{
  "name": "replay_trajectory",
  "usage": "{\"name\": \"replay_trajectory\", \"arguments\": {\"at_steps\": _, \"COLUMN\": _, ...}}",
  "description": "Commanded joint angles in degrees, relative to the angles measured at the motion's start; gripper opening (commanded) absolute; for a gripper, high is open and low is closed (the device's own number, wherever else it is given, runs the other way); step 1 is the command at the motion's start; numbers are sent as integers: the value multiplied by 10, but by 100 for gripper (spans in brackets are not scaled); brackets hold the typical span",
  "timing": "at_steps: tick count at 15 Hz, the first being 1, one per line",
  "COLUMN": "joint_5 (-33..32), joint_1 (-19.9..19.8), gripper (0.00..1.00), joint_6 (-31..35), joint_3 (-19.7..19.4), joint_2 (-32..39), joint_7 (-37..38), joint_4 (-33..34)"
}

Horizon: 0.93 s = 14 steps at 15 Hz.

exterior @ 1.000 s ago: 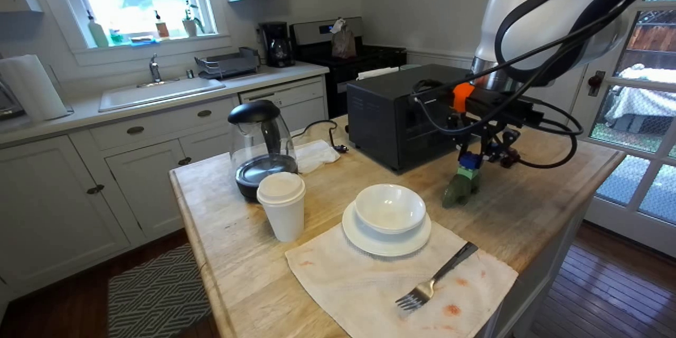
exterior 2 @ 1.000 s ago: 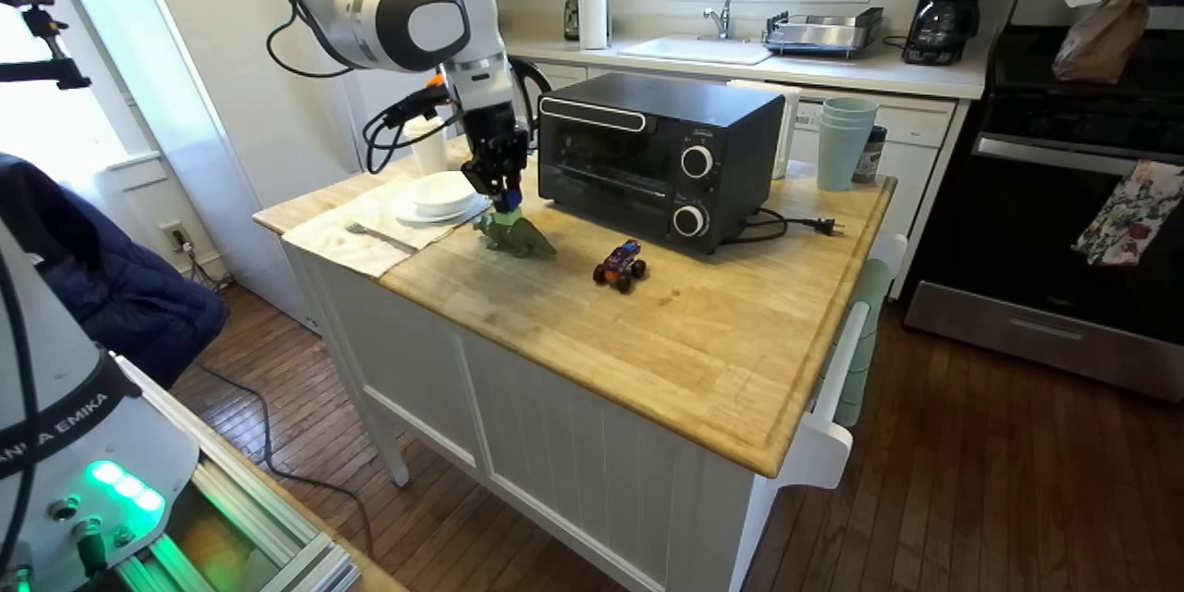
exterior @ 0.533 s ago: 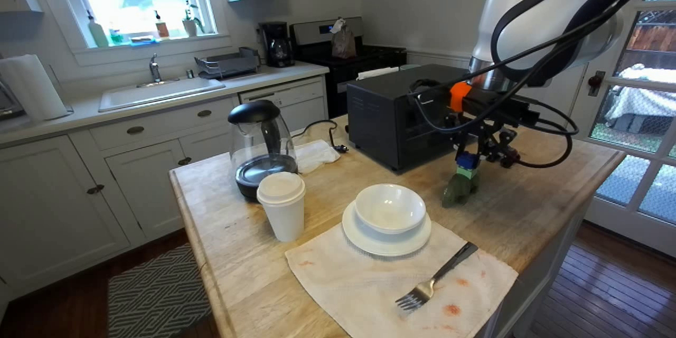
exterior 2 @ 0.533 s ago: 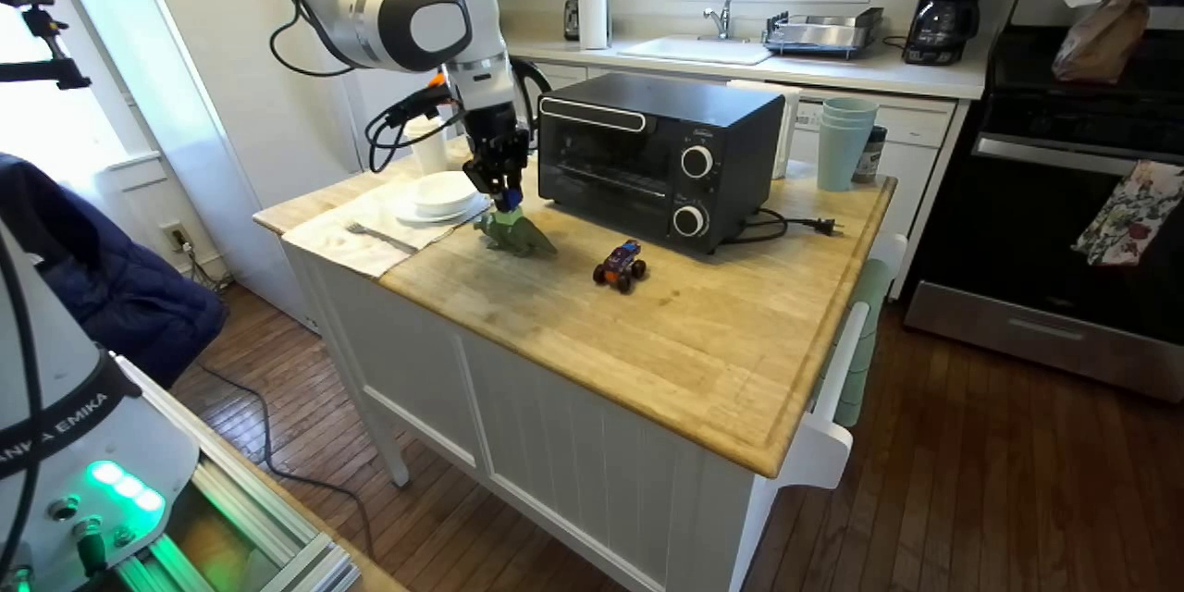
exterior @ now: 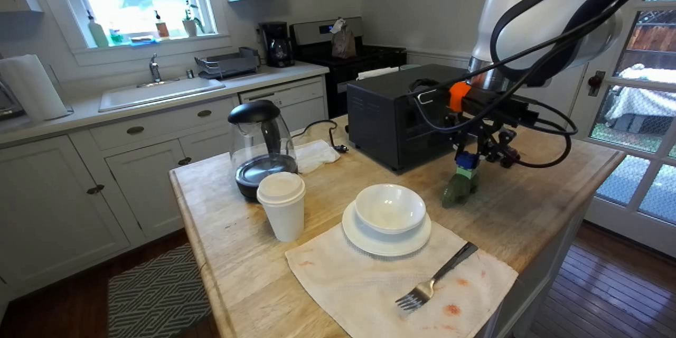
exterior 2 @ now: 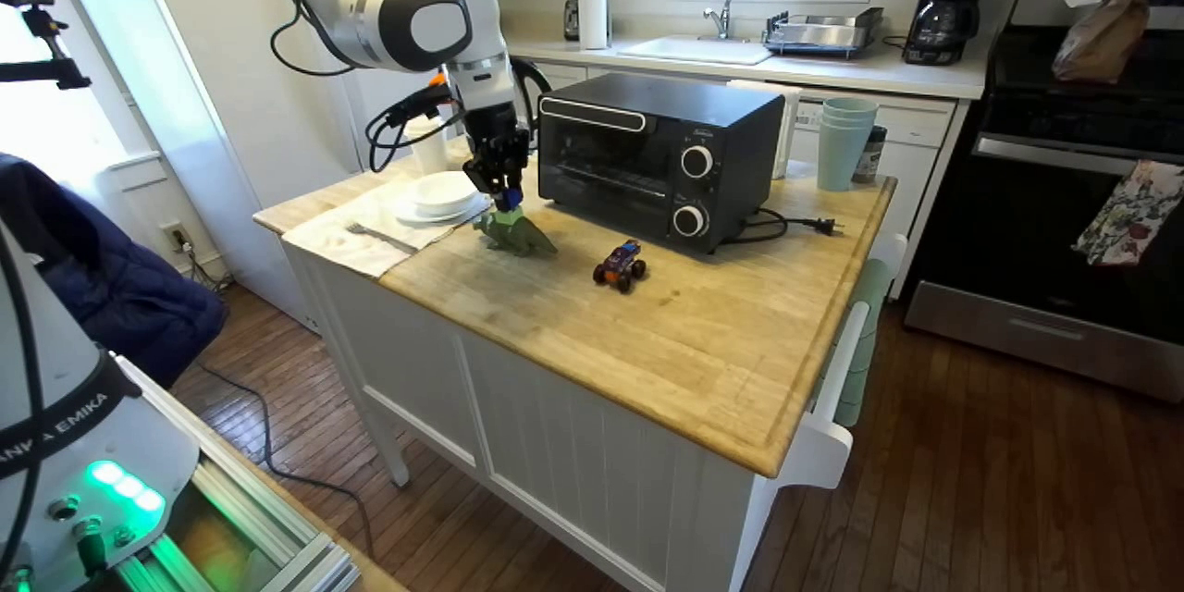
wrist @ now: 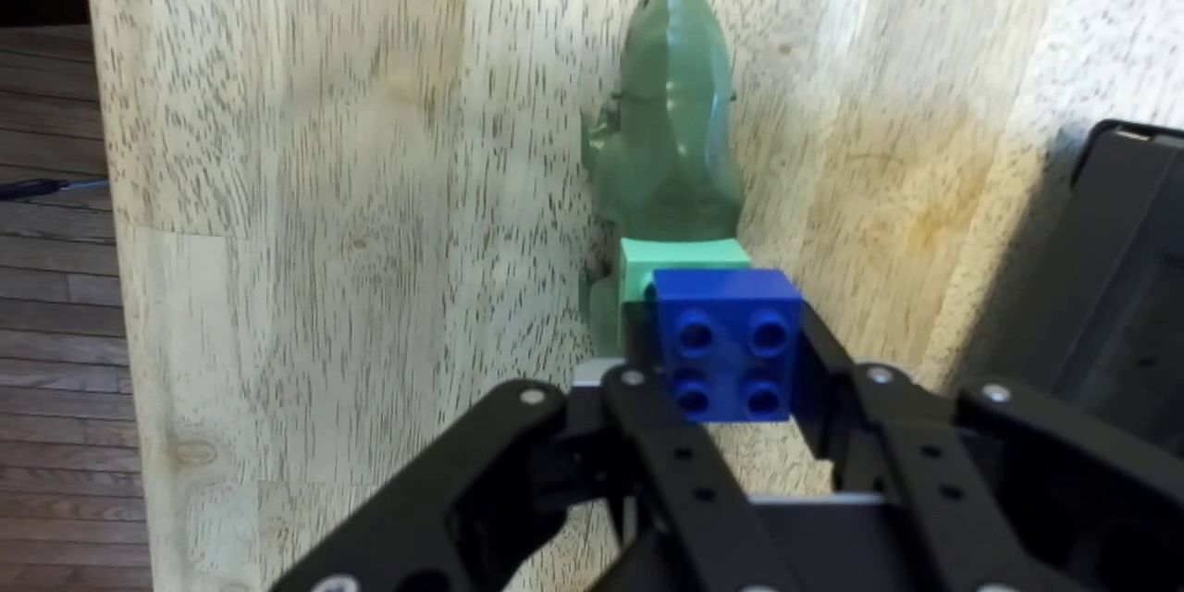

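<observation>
A blue block is being clamped by the gripper, jaws closed to its width, directly above a pale-green block on a toy dinosaur; on the counter, the dinosaur is being neighboured by toaster oven, bowl and toy truck.

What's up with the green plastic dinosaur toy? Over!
End effector gripping square blue plastic block. Square mint-green plastic block below, atop dinosaur. Boxy black toaster oven beside dinosaur, not touching.

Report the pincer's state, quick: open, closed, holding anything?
Pincer: closed, holding the blue block between its two fingers.
</observation>
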Motion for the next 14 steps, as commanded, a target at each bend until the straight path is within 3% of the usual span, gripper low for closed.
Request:
{"name": "replay_trajectory", "arguments": {"at_steps": 1, "joint_5": -12, "joint_1": 9, "gripper": 11, "joint_6": -5, "joint_3": -8, "joint_2": -3, "joint_7": 12, "joint_4": 5}}
{"name": "replay_trajectory", "arguments": {"at_steps": 14, "joint_5": -19, "joint_1": 7, "gripper": 11, "joint_6": -22, "joint_3": -8, "joint_2": -5, "joint_7": 9, "joint_4": 4}}
